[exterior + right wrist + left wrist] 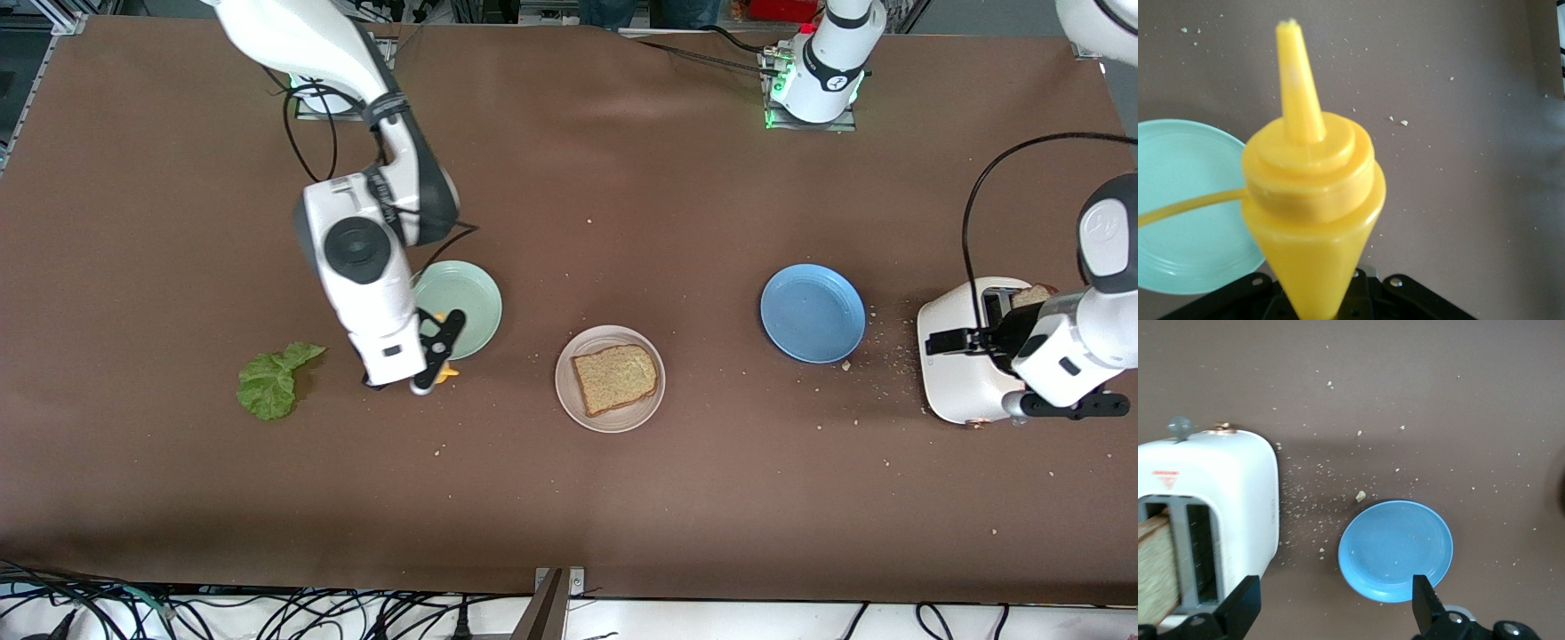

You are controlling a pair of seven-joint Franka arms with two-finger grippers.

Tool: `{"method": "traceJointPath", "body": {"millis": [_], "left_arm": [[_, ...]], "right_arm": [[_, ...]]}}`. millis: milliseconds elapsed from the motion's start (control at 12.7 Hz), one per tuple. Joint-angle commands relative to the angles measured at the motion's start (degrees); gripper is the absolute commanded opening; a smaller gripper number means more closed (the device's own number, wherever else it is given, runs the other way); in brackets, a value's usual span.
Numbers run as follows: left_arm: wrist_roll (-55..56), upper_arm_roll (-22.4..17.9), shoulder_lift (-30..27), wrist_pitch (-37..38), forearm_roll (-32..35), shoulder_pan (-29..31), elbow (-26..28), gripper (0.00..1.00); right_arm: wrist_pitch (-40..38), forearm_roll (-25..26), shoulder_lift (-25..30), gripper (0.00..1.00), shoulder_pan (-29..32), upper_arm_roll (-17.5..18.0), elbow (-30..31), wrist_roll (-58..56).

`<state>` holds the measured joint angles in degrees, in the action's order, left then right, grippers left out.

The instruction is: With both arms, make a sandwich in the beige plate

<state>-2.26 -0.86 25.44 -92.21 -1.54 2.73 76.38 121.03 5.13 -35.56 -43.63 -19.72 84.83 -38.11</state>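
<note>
We saw a white toaster (pixel 1211 513) holding bread (pixel 1155 567), a blue plate (pixel 1395 549) beside it, crumbs (pixel 1360 496) between.

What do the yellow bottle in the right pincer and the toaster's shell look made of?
Yellow bottle: likely soft squeeze plastic, smooth and slightly glossy, with a moulded cone nozzle.
Toaster: its white shell looks like glossy plastic or painted metal; soft highlights and rounded corners leave that open.

The brown table (pixel 569 498) bears a beige plate (pixel 610 409), mint plate (pixel 471 302), blue plate (pixel 813 313), toaster (pixel 960 373), lettuce leaf (pixel 268 384).
</note>
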Motion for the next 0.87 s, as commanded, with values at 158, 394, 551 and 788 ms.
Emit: {"method": "traceJointPath", "body": {"millis": [158, 394, 551, 788], "left_arm": [[1.47, 0.77, -6.53, 3.87, 5.57, -1.92, 2.01, 1.0], [4.71, 1.65, -9.08, 5.28, 6.29, -3.25, 2.1, 1.0], [5.07, 2.0, -11.18, 5.11, 6.29, -3.25, 4.46, 1.0], [5.08, 2.53, -15.49, 4.15, 5.41, -2.73, 9.56, 1.0]], "right_arm": [[-5.52, 14.36, -8.54, 0.0, -6.37, -0.84, -10.62, 10.5], [-8.71, 22.61, -14.52, 0.0, -11.02, -0.93, -15.66, 13.22], [-9.15, 26.59, -16.64, 0.0, -12.97, -1.02, -15.66, 17.7], [-9.32, 29.57, -19.71, 0.0, -14.29, -1.02, -17.32, 18.07]]}}
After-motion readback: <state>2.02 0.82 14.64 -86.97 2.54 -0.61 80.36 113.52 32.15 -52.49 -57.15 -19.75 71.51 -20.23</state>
